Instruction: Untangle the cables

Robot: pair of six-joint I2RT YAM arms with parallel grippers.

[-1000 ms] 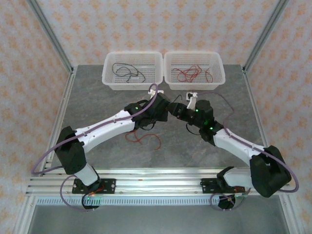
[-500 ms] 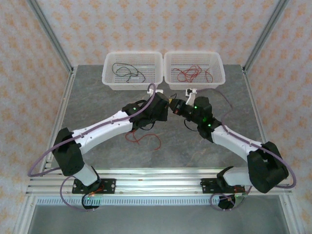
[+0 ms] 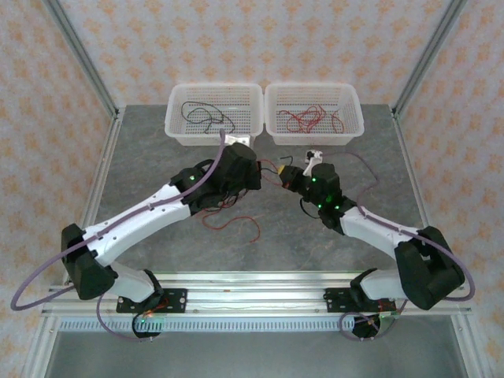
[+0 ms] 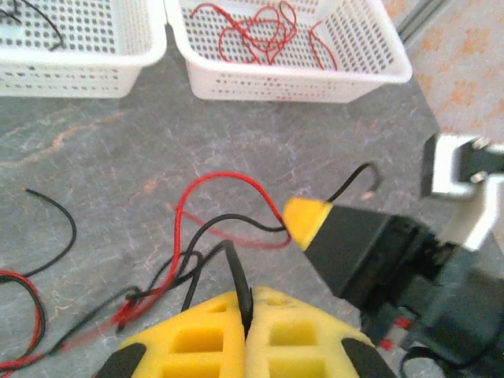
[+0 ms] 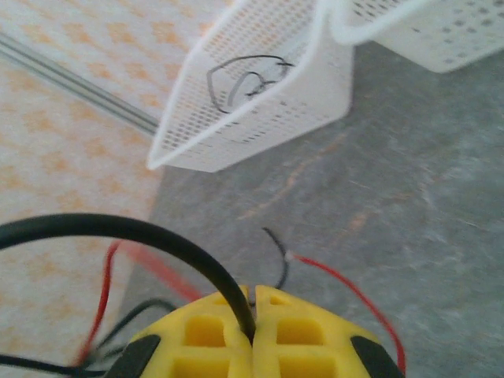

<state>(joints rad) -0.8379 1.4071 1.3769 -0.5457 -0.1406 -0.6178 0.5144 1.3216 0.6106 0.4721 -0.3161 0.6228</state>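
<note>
- The left basket [image 3: 213,140], one of two white baskets side by side at the worktop's far edge, held thin black cables [image 3: 205,118]; their number could not be counted.
- One loose tangle [image 3: 232,222] of red and black cables lay on the grey worktop [image 3: 142,165] near its middle, in front of the baskets and partly under the left arm. How many cables were in it could not be told.
- The left gripper [image 4: 246,315] had its two yellow pads pressed together on one black cable [image 4: 234,268] rising out of the tangle.
- The right gripper [image 5: 253,311], just beside the left one, had its two pads clamped on one black strand [image 5: 157,236]. Whether this was the same cable could not be told. One red loop [image 4: 224,179] arched up to its yellow tip.
- The right basket [image 3: 313,138] held thin red cables [image 3: 307,120], curled together and too tangled to count.
</note>
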